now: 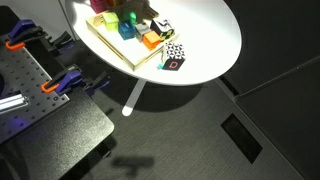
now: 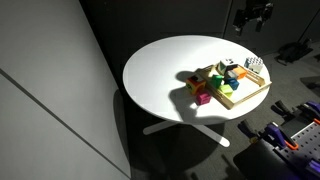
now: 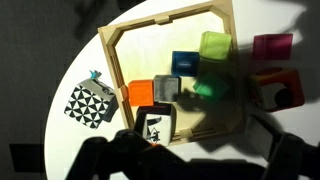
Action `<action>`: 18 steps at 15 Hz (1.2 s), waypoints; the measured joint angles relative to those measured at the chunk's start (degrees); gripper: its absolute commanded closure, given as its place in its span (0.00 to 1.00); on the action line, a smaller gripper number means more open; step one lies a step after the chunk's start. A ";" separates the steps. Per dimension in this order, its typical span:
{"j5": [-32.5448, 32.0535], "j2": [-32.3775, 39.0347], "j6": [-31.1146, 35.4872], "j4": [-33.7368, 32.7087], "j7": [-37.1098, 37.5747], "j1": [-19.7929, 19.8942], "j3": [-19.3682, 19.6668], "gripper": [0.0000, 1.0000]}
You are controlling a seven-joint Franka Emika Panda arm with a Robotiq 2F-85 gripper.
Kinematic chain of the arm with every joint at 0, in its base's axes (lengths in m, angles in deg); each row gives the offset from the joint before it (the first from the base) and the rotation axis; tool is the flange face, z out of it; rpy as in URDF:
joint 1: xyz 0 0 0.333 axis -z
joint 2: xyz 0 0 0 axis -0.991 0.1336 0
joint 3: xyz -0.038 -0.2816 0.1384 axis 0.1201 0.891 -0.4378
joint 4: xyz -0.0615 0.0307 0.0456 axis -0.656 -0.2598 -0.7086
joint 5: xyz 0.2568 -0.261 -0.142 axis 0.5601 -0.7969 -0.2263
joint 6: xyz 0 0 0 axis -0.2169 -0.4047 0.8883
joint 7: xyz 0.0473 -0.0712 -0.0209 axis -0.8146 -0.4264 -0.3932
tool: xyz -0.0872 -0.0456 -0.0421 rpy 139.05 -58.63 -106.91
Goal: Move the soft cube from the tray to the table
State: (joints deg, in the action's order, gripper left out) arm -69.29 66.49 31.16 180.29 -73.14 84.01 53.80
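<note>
The soft cube point(image 3: 155, 122), black and white, sits at the near edge of the pale tray point(image 3: 150, 50), beside an orange block point(image 3: 143, 93). It also shows at the tray's end in both exterior views point(image 1: 162, 28) point(image 2: 230, 68). My gripper point(image 3: 195, 152) hangs above the tray's near edge. Its dark fingers are spread wide and hold nothing. In an exterior view the gripper point(image 2: 252, 15) is high above the round white table point(image 2: 160, 75). A similar checkered cube point(image 3: 90, 102) lies on the table outside the tray.
The tray also holds blue point(image 3: 186, 63), light green point(image 3: 215, 47), dark green point(image 3: 208, 90) and grey point(image 3: 167, 87) blocks. Magenta point(image 3: 272, 46) and red point(image 3: 275, 88) blocks lie beside the tray. The table edge point(image 3: 60, 95) is close to the checkered cube. A bench with clamps point(image 1: 40, 80) stands beside the table.
</note>
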 measured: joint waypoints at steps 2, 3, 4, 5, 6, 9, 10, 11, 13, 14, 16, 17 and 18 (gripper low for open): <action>-0.16 2.92 2.08 -0.86 1.50 0.00 0.01 0.00; -0.25 4.34 2.98 -1.37 2.27 0.00 0.04 0.00; -0.38 5.84 3.68 -1.97 3.04 0.01 0.10 0.00; -0.50 7.18 4.39 -2.49 3.75 0.01 0.17 0.00; -0.63 8.51 4.96 -3.11 4.46 0.01 0.26 0.00; -0.92 11.54 5.89 -4.65 6.15 0.00 0.54 0.00; -0.96 12.32 5.96 -5.09 6.66 0.00 0.63 0.00; -0.96 12.99 5.97 -5.48 6.98 0.00 0.71 0.00; -0.96 13.82 5.98 -5.83 7.36 -0.02 0.75 0.00; -0.96 13.83 5.98 -5.60 7.36 -0.05 0.75 0.00; -0.96 13.82 5.98 -5.52 7.36 -0.12 0.75 0.00; -0.96 13.82 5.98 -5.52 7.36 -0.16 0.75 0.00; -0.96 13.82 5.98 -5.52 7.36 -0.16 0.75 0.00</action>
State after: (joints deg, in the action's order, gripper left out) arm -70.25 80.31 37.14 174.77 -65.78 83.85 54.55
